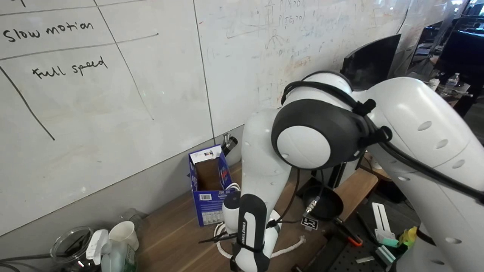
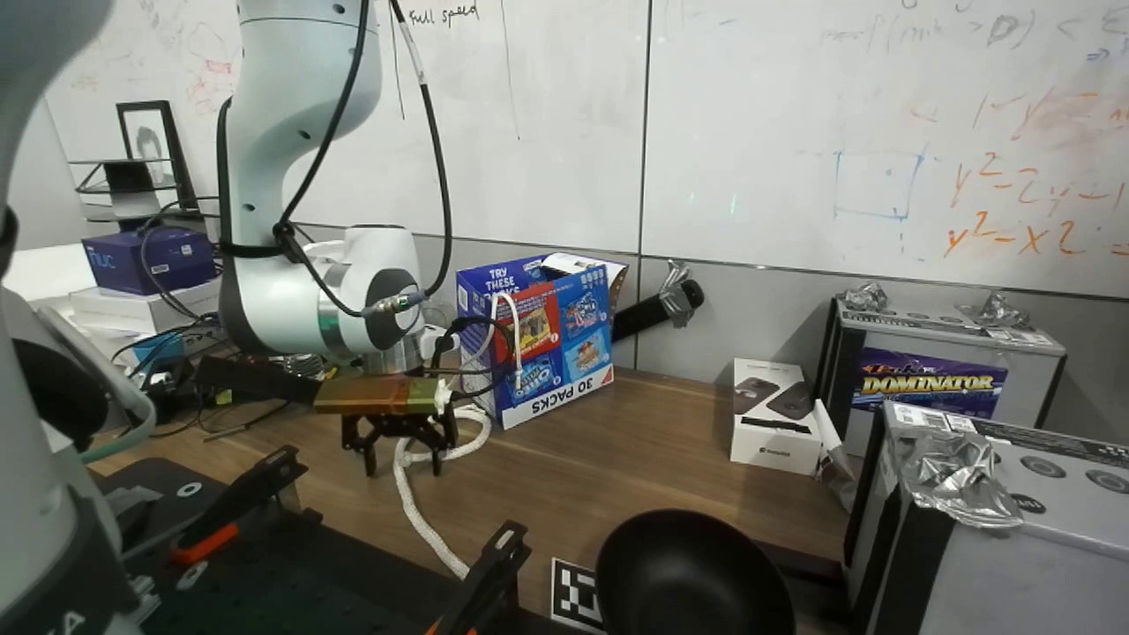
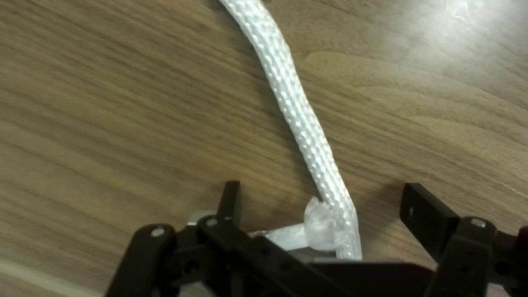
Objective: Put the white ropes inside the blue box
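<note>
- Your gripper [image 3: 324, 196]: jaws spread wide; in wrist view the thick white rope [image 3: 295, 109] shows btwn the fingertips, apart from both. Hgt over the wood table [image 2: 670, 450]: very low, fingertips at or just above it.
- In an exterior view you've got that rope looped by the foot of the blue box [image 2: 573, 339], then running along the tabletop till a black clamp [image 2: 494, 569] hides it.
- Its frayed end [image 1: 302, 239], seen in an exterior view, lies on the table, well apart from the box.
- Thin white cord [image 2: 517, 342]: you see it in front of the box's printed face; touching or not, can't tell.
- Box: upright, mouth up, flap raised, brown inside. You can read "TRY THESE" on a blue side, "30 PACKS" along the front's lower edge; smaller print illegible.
- Your arm [image 1: 261, 166]: "ANKA EMIKA" legible on a link.
- Whiteboard [image 1: 151, 87]: "Slow motion" + "Full speed" in blk marker; orange eqns further along, incl. "y²".
- Grey case [image 2: 1028, 375] w/ purple label [image 2: 926, 388]: "DOMINATOR".
- Dk blue carton [image 2: 150, 262] at back: "nuc".
- White phone box [image 2: 776, 414] near the grey case: two dark devices pictured, logo too small to read.
- Blk bowl [image 2: 694, 573] just beside a b/w marker card [image 2: 573, 593].
</note>
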